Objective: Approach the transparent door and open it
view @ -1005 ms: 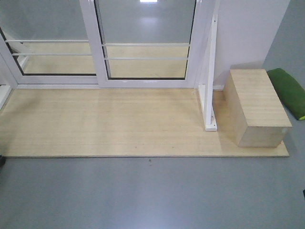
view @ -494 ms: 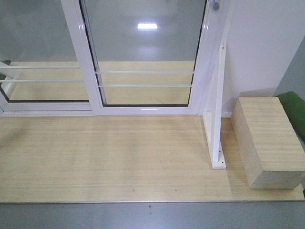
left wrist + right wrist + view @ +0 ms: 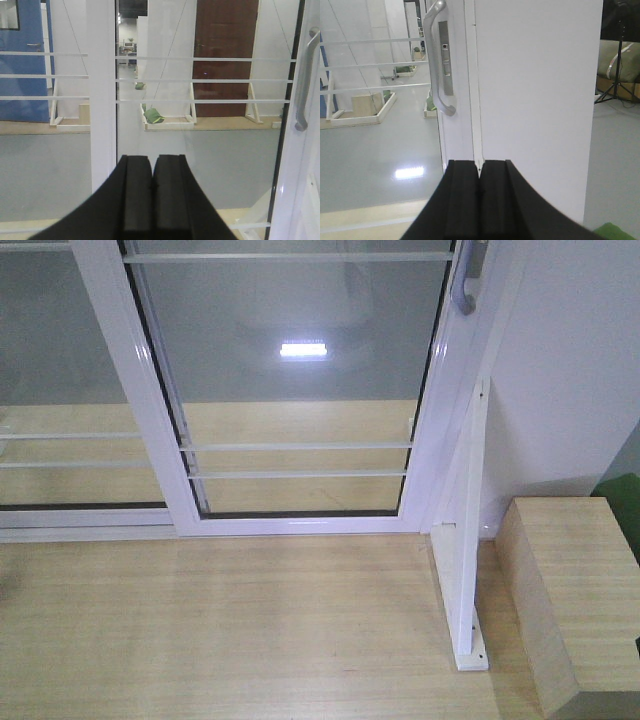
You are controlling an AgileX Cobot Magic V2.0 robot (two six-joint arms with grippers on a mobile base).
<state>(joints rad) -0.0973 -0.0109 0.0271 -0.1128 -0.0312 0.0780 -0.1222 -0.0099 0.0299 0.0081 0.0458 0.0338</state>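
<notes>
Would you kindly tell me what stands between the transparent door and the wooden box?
In the front-facing view, a white triangular brace stands between the transparent door and the wooden box, its foot on the wooden platform.

1. A pale wooden platform [image 3: 250, 630] covers the near floor, its grain running sideways.
2. A pale wooden box [image 3: 575, 580] stands on it at the right, just beside a white angled brace [image 3: 465, 580] whose foot lies flat on the platform.
3. A plain white wall [image 3: 570, 370] rises behind the box.
4. Farther off lies a glossy grey floor [image 3: 50, 170], which mirrors a ceiling lamp as a bright patch [image 3: 303, 350].
5. At the back stand a blue door [image 3: 25, 65] and a dark brown door [image 3: 225, 50], with a green cushion [image 3: 153, 116] low between them.
</notes>
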